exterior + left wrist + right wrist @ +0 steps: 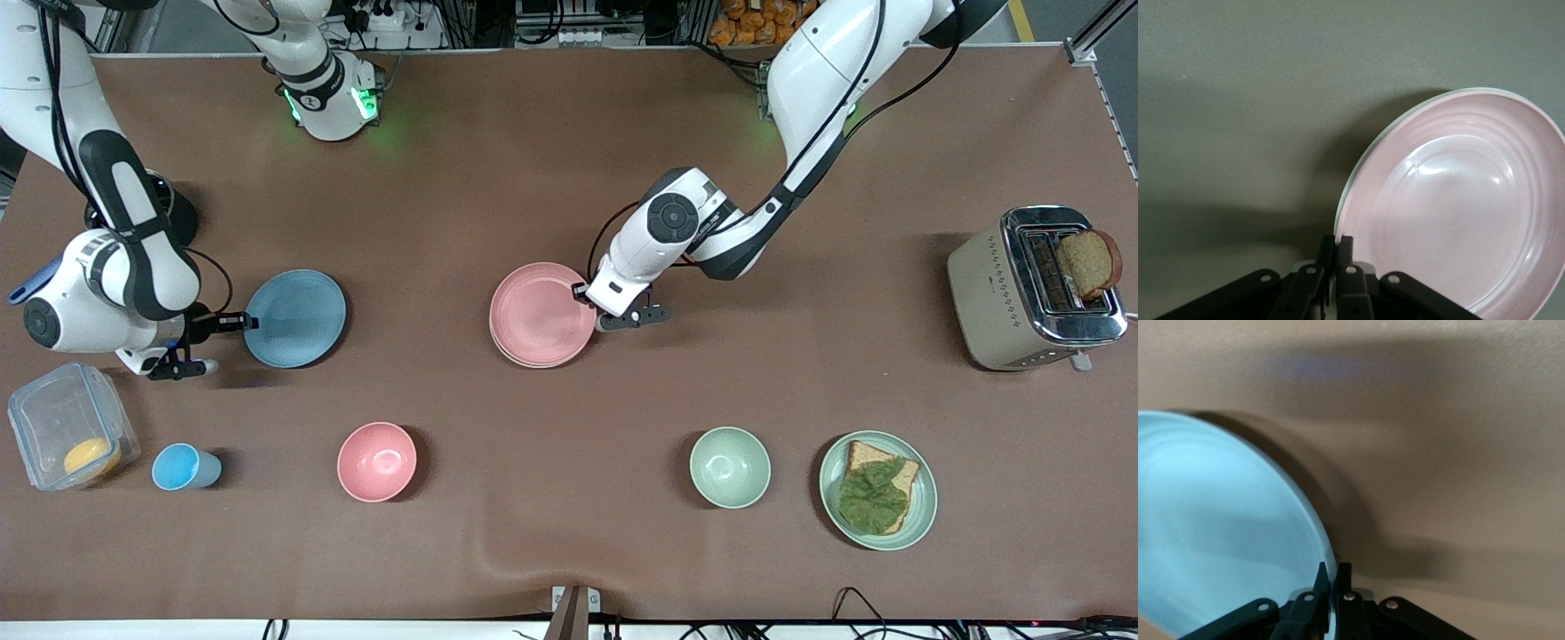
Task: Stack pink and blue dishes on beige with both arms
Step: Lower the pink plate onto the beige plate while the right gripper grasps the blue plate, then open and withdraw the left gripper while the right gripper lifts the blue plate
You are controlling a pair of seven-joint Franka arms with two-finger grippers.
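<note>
The pink plate [544, 314] sits mid-table on top of the beige plate [505, 352], of which only a thin rim shows at the edge nearer the camera. My left gripper [582, 292] [1337, 250] is shut on the pink plate's [1458, 213] rim, at the side toward the left arm's end. Toward the right arm's end, the light blue plate [295, 318] [1211, 533] rests on the table and casts a shadow. My right gripper [249, 322] [1333, 577] is shut on its rim.
Nearer the camera stand a lidded clear container [71, 436], a small blue cup [182, 467], a pink bowl [377, 461], a green bowl [730, 467] and a green plate [925, 498] with bread and a leaf. A toaster [987, 284] stands at the left arm's end.
</note>
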